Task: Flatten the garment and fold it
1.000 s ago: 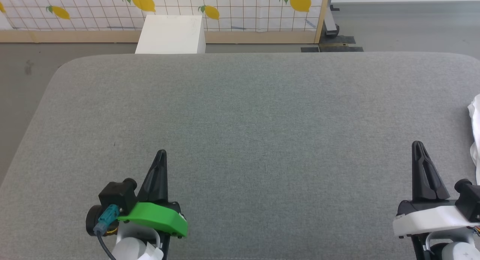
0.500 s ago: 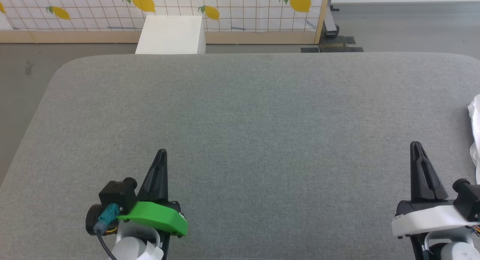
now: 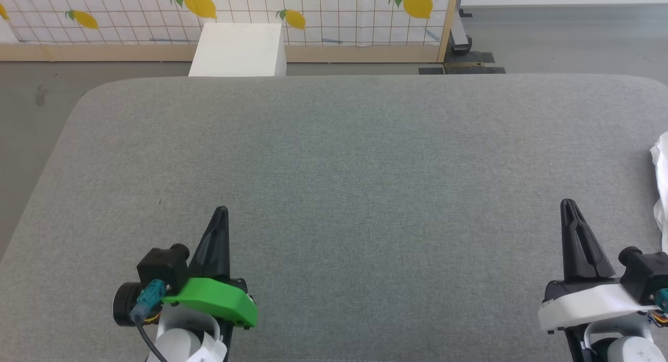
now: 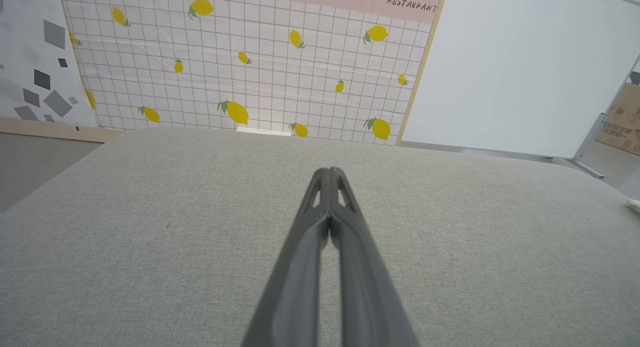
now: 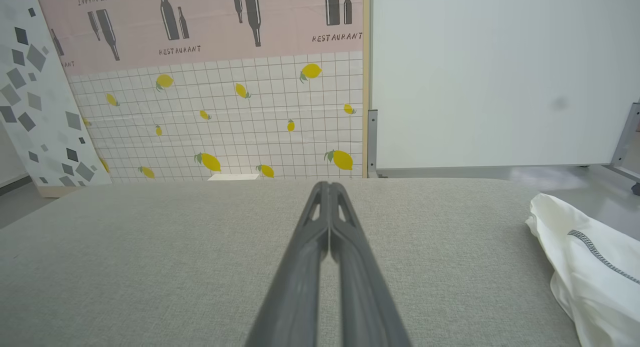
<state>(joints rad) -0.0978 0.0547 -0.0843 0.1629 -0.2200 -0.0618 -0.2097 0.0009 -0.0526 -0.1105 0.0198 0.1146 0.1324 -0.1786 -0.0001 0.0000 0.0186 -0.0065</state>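
Garment (image 5: 590, 272) bunched off to the right
Lies near right claw (image 3: 567, 204), on its right side, well apart from left claw (image 3: 222, 212); both clenched, empty.

Garment (image 5: 590, 267): ran past right and bottom edges of right wrist view; in head view only narrow strip showed at right edge. Sleeves, collar, full outline not discernible. White box (image 3: 237, 49): base hidden behind far edge of surface (image 3: 334, 158). White speck (image 4: 634, 204), left wrist view, right edge: too small to identify.
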